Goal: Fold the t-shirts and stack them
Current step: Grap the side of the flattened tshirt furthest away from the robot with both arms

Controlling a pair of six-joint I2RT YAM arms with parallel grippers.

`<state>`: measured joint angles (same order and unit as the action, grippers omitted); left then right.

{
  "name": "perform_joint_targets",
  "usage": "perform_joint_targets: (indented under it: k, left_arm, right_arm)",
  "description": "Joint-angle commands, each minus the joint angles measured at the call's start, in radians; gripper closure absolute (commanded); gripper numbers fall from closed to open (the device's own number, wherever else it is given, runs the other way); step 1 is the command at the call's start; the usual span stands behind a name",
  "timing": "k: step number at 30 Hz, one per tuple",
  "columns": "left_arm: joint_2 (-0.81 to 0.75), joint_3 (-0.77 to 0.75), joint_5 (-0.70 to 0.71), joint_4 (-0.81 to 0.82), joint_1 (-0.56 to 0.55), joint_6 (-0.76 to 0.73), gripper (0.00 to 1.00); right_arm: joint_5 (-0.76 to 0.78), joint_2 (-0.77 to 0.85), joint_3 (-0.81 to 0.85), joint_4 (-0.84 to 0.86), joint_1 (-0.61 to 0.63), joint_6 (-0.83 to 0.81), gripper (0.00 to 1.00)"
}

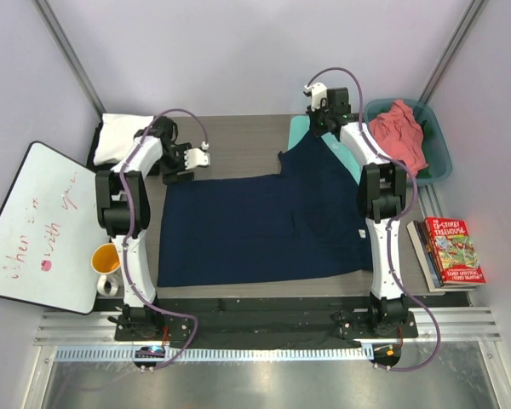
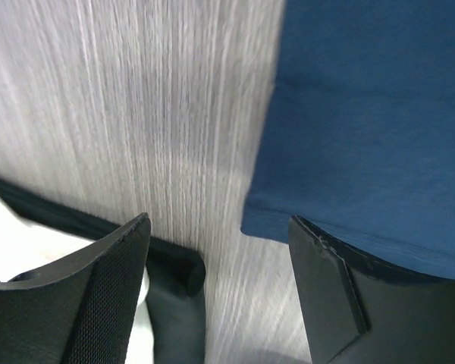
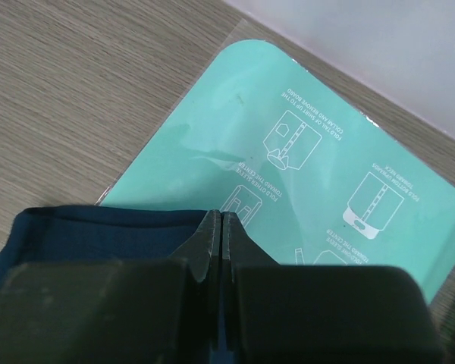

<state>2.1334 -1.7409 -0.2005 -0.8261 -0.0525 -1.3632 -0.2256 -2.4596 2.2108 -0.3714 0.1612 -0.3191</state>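
A dark navy t-shirt (image 1: 255, 226) lies spread on the table. Its far right part is drawn up toward my right gripper (image 1: 317, 128). In the right wrist view that gripper (image 3: 221, 216) is shut on the navy shirt's edge (image 3: 98, 235), over the mint-green board (image 3: 288, 152). My left gripper (image 1: 180, 162) is open and empty above the shirt's far left corner (image 2: 364, 114), with bare table between its fingers (image 2: 114, 280). A folded white shirt (image 1: 123, 136) lies on a black one (image 2: 171, 280) at the far left. A salmon pink shirt (image 1: 399, 132) lies in the tub.
The teal tub (image 1: 440, 149) stands at the far right. The mint-green board (image 1: 345, 158) lies partly under the navy shirt. A whiteboard (image 1: 34, 221) and an orange mug (image 1: 106, 260) are at the left. Books (image 1: 451, 250) lie at the right.
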Motion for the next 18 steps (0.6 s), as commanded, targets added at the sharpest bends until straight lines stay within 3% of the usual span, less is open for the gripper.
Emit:
perform_joint_targets:
  k: [1,13,16,18]
  left_arm:
    - [0.071,-0.104,-0.062,-0.110,0.032,-0.036,0.27]
    - [0.183,-0.189,-0.083,-0.208,0.034,-0.097,0.35]
    - [0.200,-0.195,-0.083,-0.214,0.034,-0.093,0.50]
    - [0.203,-0.194,-0.079,-0.225,0.036,-0.093,0.67]
  right_arm:
    - [0.026,0.106,-0.008,0.000,0.015,-0.038,0.99]
    - [0.081,0.160,0.024,-0.040,0.049,-0.075,0.99]
    - [0.091,0.178,0.021,-0.041,0.057,-0.080,0.99]
    - [0.092,0.186,0.015,-0.047,0.058,-0.086,0.99]
